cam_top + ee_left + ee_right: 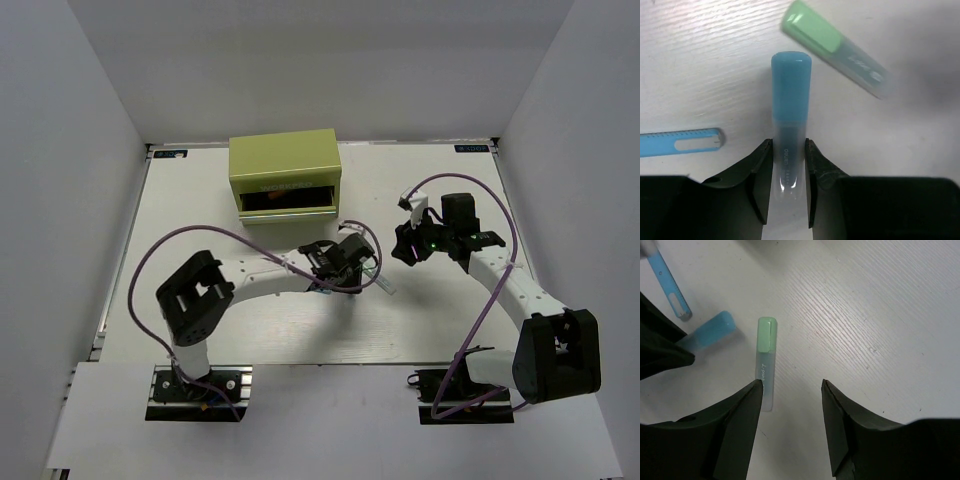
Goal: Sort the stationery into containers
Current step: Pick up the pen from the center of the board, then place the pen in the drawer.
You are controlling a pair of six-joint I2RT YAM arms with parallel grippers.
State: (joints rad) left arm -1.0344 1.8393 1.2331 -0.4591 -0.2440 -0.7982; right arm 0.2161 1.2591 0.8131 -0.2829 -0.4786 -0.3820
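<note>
You were in a robotics lab cell, not a home or a shop. Plain white panels [70,150] closed in the white counter [250,335] on its left, right and far sides. The left arm [262,279] and right arm [510,287] stood bolted to metal rails [195,392] at the counter's near edge, purple cables [134,280] looping over it. An olive tool chest [285,160] sat near its far edge.

table [270,335]: white, wood-grained | walls [70,110]: plain grey, three sides

The white worktop [200,210] carries an olive tool chest [285,165] at the back; a green marker and thin blue pen [680,142] lie midway, and the left gripper holds a light-blue marker.
</note>
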